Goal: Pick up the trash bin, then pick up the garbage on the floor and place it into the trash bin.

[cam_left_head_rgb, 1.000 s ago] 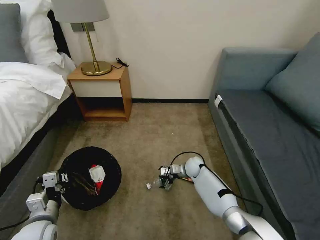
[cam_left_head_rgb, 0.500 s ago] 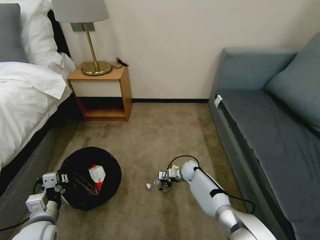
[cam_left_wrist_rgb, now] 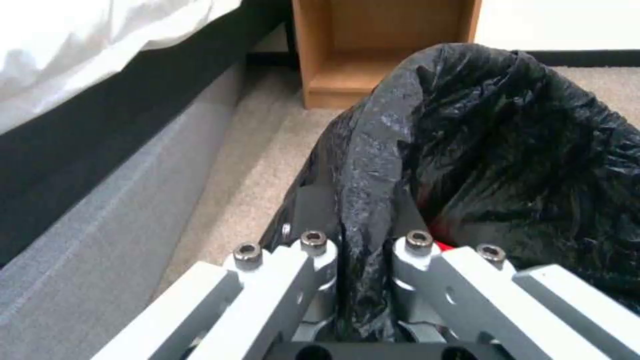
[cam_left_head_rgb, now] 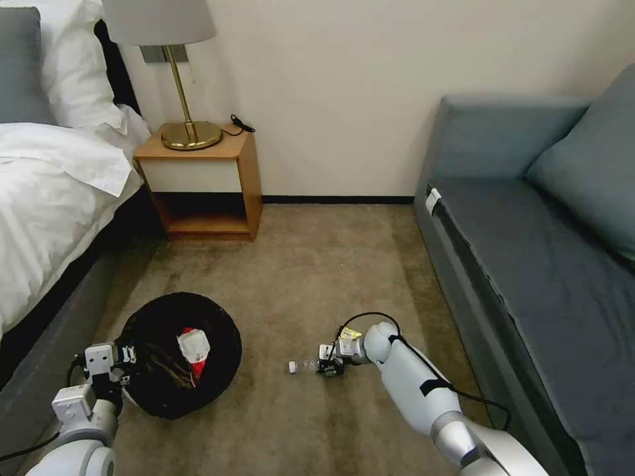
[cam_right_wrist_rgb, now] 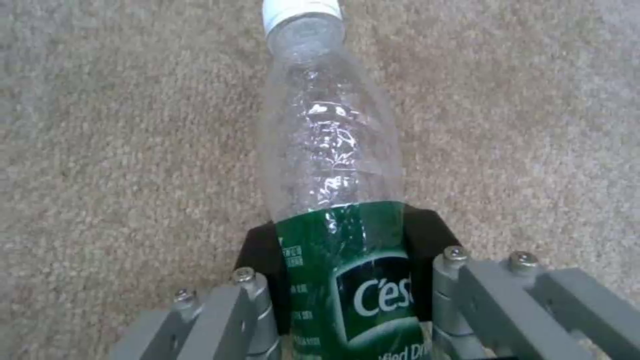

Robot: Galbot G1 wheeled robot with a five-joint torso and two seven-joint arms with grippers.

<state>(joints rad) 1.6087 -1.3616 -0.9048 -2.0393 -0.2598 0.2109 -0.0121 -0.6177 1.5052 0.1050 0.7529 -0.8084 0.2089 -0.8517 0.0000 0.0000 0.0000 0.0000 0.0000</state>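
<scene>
Our right gripper (cam_right_wrist_rgb: pixel 347 280) has its black pads clamped on either side of the green-labelled belly of the small clear plastic bottle (cam_right_wrist_rgb: pixel 330 150), white cap pointing away from the wrist. The bottle lies low on the beige short-pile carpet (cam_left_head_rgb: pixel 317 277), to the right of the round trash bin lined with a crinkly black plastic bag (cam_left_head_rgb: pixel 175 354); we cannot tell whether it has left the pile.

Our left gripper (cam_left_wrist_rgb: pixel 363 260) is pinched shut on a fold of the black liner at the bin's rim, on the left side.

Inside the bin we see a red packet with a white crumpled piece (cam_left_head_rgb: pixel 193 347) on top (so some litter is evidently in already). By our reckoning the bin is in hand and the bottle is caught but still has to be carried across and dropped in.
</scene>
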